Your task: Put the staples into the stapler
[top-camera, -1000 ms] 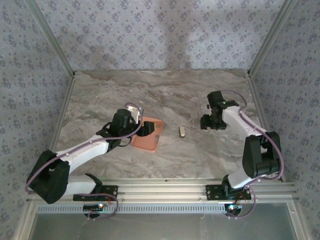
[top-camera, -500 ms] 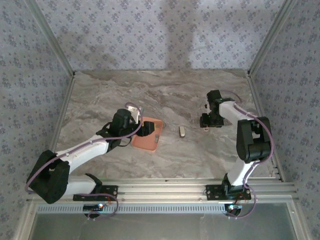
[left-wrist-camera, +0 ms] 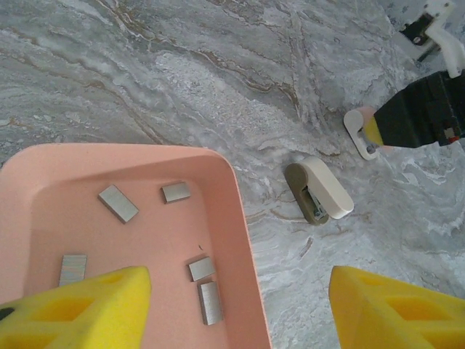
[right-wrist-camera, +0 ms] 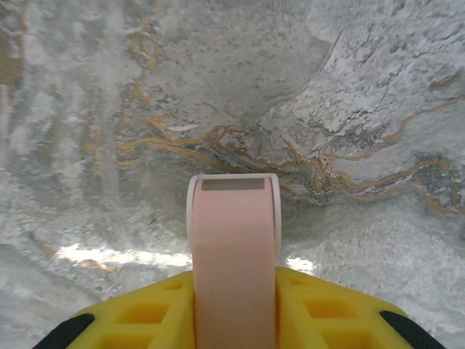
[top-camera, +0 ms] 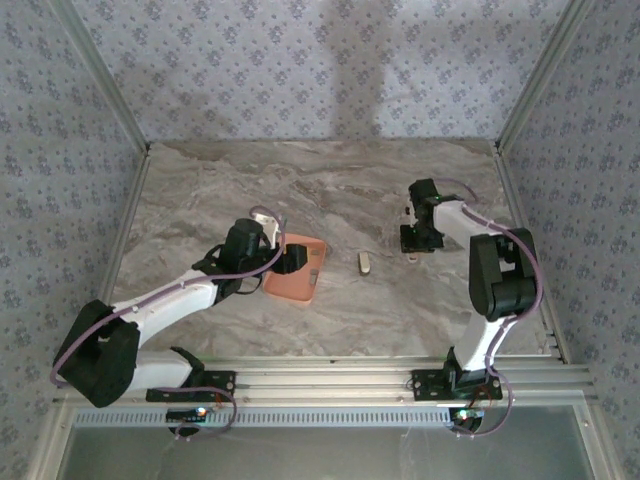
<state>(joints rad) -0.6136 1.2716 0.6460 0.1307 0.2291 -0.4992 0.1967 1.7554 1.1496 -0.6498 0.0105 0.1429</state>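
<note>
The right gripper (right-wrist-camera: 234,294) is clamped on the pink-and-white stapler (right-wrist-camera: 234,233) near one end. The other end juts out over the desk (right-wrist-camera: 363,87), so it could pivot or slip in so short a hold. The left gripper (left-wrist-camera: 240,309) hangs spread wide above the salmon tray (left-wrist-camera: 131,151), where the staples (left-wrist-camera: 118,203) lie loose and flat — easy to fumble or scatter.

The right pincer (top-camera: 415,243) is shifted slightly leftward compared with a second ago, and the right arm (top-camera: 497,285) is folded in closer behind it. The jaws, wider before, are now narrowed onto the stapler (right-wrist-camera: 234,240), which is held between them.
</note>
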